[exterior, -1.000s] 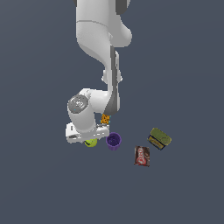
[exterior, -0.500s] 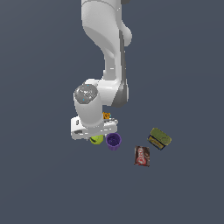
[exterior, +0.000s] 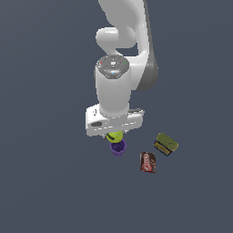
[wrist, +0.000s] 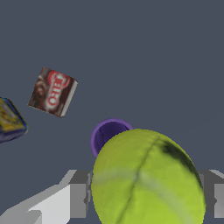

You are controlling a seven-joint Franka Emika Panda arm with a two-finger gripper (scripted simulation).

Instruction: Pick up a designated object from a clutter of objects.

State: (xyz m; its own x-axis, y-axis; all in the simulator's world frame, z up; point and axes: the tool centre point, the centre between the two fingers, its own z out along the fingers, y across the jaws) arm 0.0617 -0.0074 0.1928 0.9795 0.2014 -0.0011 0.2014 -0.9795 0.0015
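Note:
The yellow-green tennis ball (exterior: 115, 137) sits between the fingers of my gripper (exterior: 114, 134), just under the white hand and lifted off the floor. In the wrist view the ball (wrist: 148, 177) fills the gap between the two grey fingers (wrist: 78, 199), which press on its sides. The purple cup (exterior: 118, 148) stands upright directly below the ball, and it shows in the wrist view (wrist: 108, 133) too. The tiny orange lump is hidden.
A red-brown flat packet (exterior: 148, 162) lies to the exterior view's right of the cup, also seen in the wrist view (wrist: 53, 92). An olive-green flat tin (exterior: 166, 144) lies further right; its edge shows in the wrist view (wrist: 8, 120). The floor is plain dark grey.
The arm has risen and shifted to the exterior view's right, carrying the ball up from the floor beside the cup to a spot above it. The orange lump has gone out of sight.

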